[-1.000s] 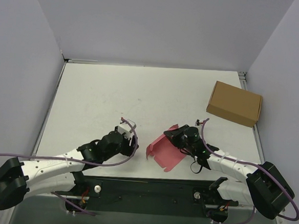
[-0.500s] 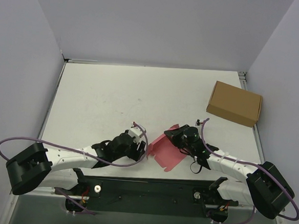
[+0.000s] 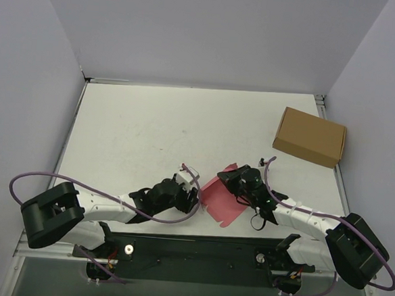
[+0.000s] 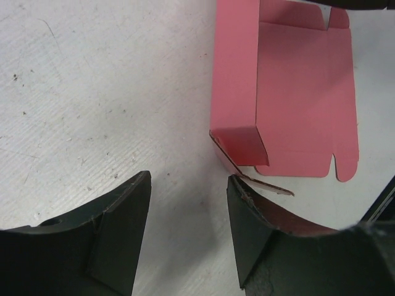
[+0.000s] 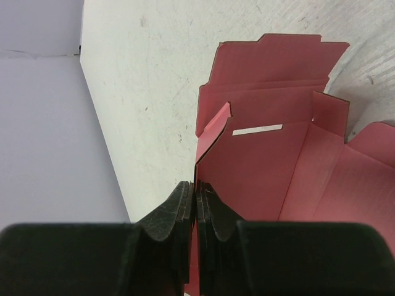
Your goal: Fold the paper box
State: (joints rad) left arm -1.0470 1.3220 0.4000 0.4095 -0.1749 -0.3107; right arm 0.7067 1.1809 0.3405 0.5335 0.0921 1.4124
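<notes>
The paper box (image 3: 221, 197) is a pink-red die-cut card, partly folded, lying near the front middle of the table. It shows in the left wrist view (image 4: 296, 111) and the right wrist view (image 5: 271, 154). My right gripper (image 3: 234, 182) is shut on one side wall of the box, its fingers (image 5: 195, 203) pinching the card's edge. My left gripper (image 3: 193, 194) is open and empty just left of the box, its right finger (image 4: 247, 216) close beside a loose tab.
A brown cardboard box (image 3: 309, 137) stands at the back right. The white table (image 3: 151, 124) has grey walls on three sides. A black rail with the arm bases runs along the near edge.
My left arm has swung right, bringing its gripper down beside the box's left edge. My right gripper still holds the box, which has hardly moved.
</notes>
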